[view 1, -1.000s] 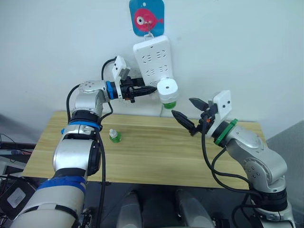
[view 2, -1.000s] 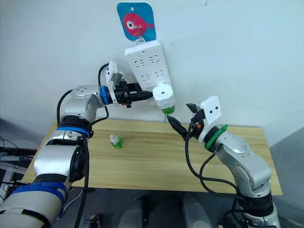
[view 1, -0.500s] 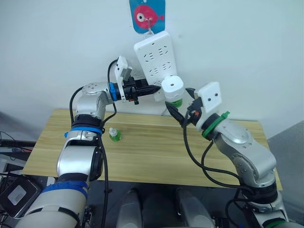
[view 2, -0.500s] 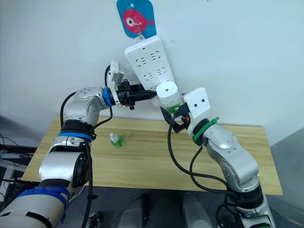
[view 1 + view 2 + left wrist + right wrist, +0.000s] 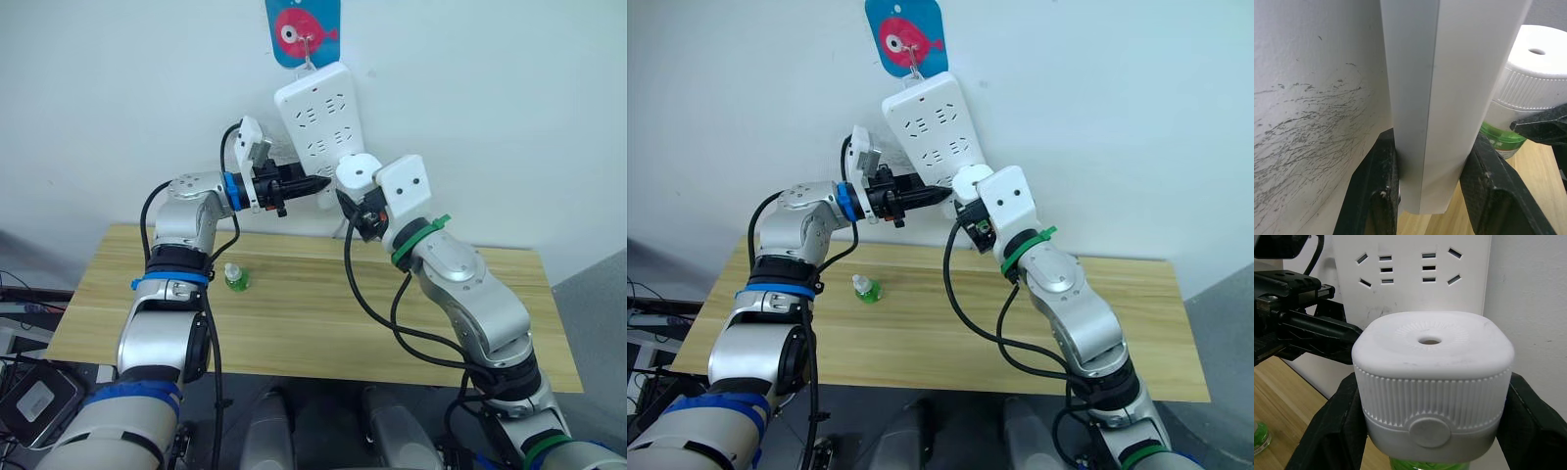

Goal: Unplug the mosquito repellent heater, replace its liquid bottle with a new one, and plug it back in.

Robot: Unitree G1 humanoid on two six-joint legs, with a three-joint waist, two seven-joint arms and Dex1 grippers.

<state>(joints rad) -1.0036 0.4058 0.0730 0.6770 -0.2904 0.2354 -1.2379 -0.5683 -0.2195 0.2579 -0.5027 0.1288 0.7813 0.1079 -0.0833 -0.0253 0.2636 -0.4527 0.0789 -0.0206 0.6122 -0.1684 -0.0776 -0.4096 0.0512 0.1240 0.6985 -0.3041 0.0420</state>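
At wall, left gripper [image 5: 315, 183] pinching power strip [image 5: 319, 116] edge, right gripper [image 5: 1430, 431] flanking heater [image 5: 1432, 377]

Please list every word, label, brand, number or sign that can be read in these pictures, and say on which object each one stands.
No text can be read.
Bottle under the mosquito repellent heater: small print on its green label, too blurred to read.
Blue sign above the power strip: a pink fish picture, no words.
Spare bottle on the table: label too small to read.
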